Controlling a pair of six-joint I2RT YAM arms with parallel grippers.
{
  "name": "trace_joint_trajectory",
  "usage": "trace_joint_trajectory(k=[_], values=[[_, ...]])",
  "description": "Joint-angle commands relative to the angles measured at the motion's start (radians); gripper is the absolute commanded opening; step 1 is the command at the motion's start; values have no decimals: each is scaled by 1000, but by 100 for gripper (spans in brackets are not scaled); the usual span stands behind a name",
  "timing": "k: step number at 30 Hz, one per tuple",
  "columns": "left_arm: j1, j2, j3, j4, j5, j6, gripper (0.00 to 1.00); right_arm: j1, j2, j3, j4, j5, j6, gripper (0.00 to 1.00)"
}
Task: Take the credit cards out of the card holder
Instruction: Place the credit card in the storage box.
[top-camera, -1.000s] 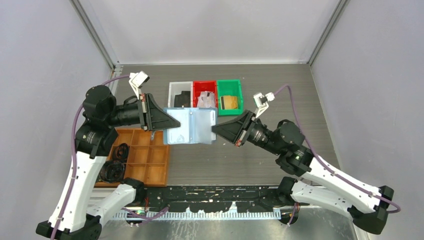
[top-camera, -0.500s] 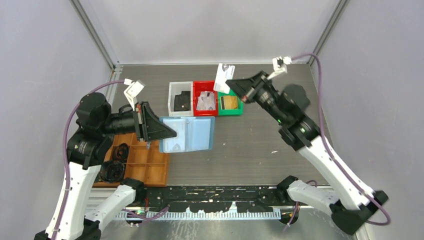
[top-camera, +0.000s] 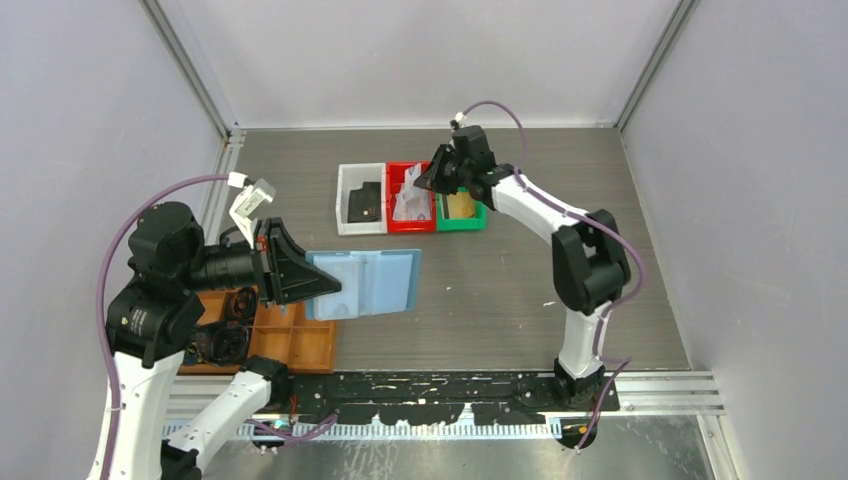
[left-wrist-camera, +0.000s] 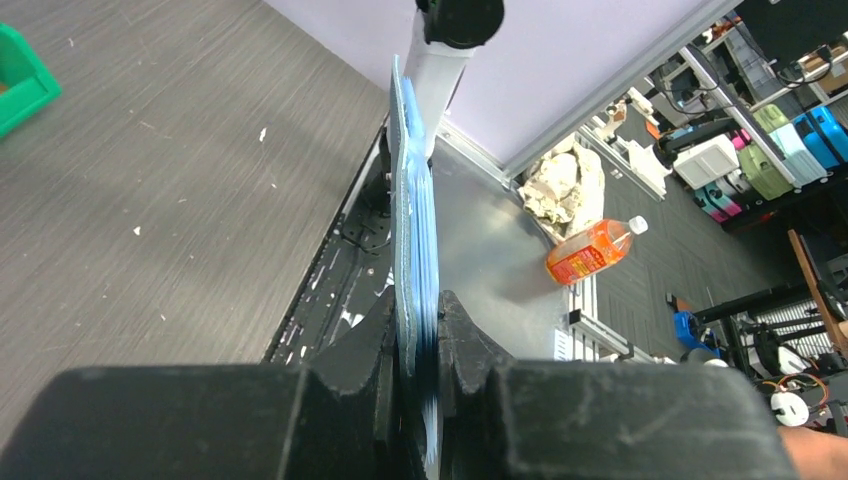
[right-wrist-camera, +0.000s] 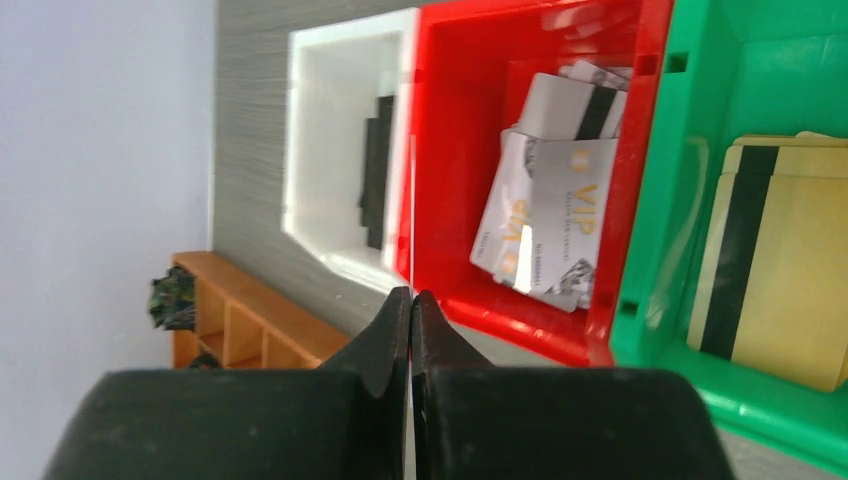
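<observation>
Light blue card holder (top-camera: 375, 283): you see it lifted off the table (top-camera: 500, 300), spread open with its inner face toward the top camera, partly over the right end of the orange-brown tray (top-camera: 300, 345); your left wrist view gives it edge-on only
Pockets: from above the inner face reads as plain blue, and you cannot tell whether a card sits inside
Left hand (top-camera: 335, 292): narrow, both fingers clamped on the card holder's left edge
Right hand (right-wrist-camera: 411, 293): closed tight on the held card (right-wrist-camera: 411, 200), hovering over the red bin (right-wrist-camera: 640, 60) on the side next to the green bin
Held card: only a thin pale line, edge-on, in your right wrist view; its face and colour cannot be read, and from above most of it shows past the fingertips
Silver cards (right-wrist-camera: 555, 230): a loose pile in the red bin, one marked VIP in gold, one with a dark stripe; the lower ones are covered
Gold cards (right-wrist-camera: 780, 280): in the green bin (right-wrist-camera: 720, 60), with a dark stripe, cut off by the frame edge
Black card (top-camera: 366, 203): in the white bin, partly hidden behind its wall in the wrist view
Tray contents: dark items under the left arm, too hidden to identify
</observation>
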Motion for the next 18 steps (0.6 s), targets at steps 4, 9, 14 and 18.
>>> trace_joint_trajectory(k=[4, 9, 14, 18], values=[[2, 9, 40, -19, -7, 46, 0, 26, 174, 202, -33, 39, -61, 1], [2, 3, 21, 5, 12, 45, 0, 47, 251, 253, -57, 89, -65, 4], [2, 18, 27, -7, -2, 44, 0, 64, 248, 257, -92, 154, -81, 15], [2, 16, 13, 4, -6, 23, 0, 85, 209, 247, -127, 219, -102, 31]])
